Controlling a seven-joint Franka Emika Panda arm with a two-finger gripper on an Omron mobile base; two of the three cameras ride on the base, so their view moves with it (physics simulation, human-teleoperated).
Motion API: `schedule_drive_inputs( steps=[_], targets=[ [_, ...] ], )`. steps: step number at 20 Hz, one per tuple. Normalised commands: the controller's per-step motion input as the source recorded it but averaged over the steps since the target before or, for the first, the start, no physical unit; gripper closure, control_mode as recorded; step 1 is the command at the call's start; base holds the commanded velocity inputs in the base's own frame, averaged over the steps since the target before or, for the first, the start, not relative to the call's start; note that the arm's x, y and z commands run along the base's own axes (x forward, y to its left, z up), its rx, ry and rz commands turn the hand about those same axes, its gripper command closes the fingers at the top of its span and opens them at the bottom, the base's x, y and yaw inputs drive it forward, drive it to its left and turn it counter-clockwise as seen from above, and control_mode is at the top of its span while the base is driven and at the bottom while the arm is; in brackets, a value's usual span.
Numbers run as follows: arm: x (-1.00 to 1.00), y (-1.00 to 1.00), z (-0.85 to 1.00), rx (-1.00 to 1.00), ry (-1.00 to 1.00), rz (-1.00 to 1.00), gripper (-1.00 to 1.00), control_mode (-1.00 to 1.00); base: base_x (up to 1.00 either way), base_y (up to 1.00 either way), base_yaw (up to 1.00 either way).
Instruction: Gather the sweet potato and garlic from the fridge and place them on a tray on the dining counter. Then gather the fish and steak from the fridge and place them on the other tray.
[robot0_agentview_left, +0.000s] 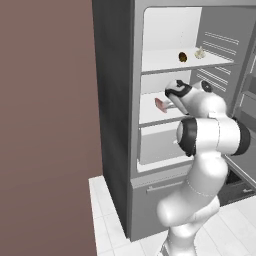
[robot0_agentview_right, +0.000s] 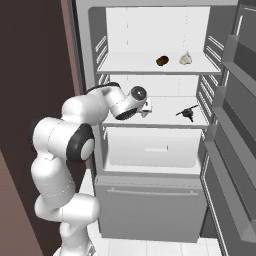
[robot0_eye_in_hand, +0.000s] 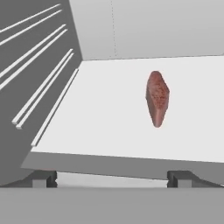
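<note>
I have the arm reaching into the open fridge (robot0_agentview_left: 120, 100) at the middle shelf (robot0_eye_in_hand: 109, 113), and my tool (robot0_eye_in_hand: 111, 177) sits at that shelf's front edge with its jaws spread wide and nothing between them. The steak (robot0_eye_in_hand: 157, 98) lies on the white shelf ahead of the tool and a little to the right in the hand view, well apart from the fingertips (robot0_eye_in_hand: 43, 178). On the shelf above I see the sweet potato (robot0_agentview_right: 162, 61) and the garlic (robot0_agentview_right: 185, 58) side by side, near each other but not touching.
</note>
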Motion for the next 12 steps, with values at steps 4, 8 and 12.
schedule_drive_inputs(
  steps=[4,8,12],
  targets=[
    [0.33,-0.05,-0.03,0.0,0.0,0.0,-1.0,-1.0,0.0,0.0,0.0],
    [0.26,-0.16,-0.01,0.0,0.0,0.0,-1.0,-1.0,0.0,0.0,0.0],
    [0.23,-0.14,-0.06,0.0,0.02,0.0,-1.0,-1.0,0.0,0.0,0.0]
  ],
)
